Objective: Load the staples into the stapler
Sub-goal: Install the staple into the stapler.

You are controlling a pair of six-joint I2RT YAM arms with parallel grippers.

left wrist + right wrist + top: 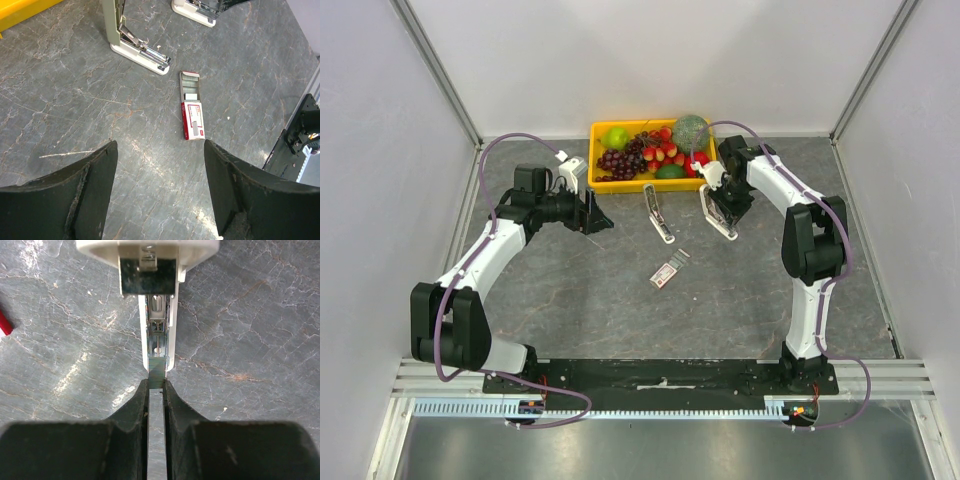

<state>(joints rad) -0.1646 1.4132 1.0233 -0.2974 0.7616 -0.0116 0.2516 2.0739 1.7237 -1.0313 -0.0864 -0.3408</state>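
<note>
The staples box (669,270) lies mid-table, red and white, its tray slid out with silvery strips showing (190,89). Two white staplers lie open behind it: one (658,213) stands free, the other (717,212) is under my right gripper (725,218). In the right wrist view that gripper (156,385) is shut on a thin silvery strip of staples (156,373), whose front end sits at the mouth of the stapler's open metal channel (158,332). My left gripper (160,145) hovers open over bare table, short of the box (193,117) and left of the free stapler (135,42).
A yellow tray (600,183) of fruit stands at the back centre, just behind both staplers. White walls with metal posts enclose the grey stone-patterned table. The arm bases' black rail (660,380) runs along the near edge.
</note>
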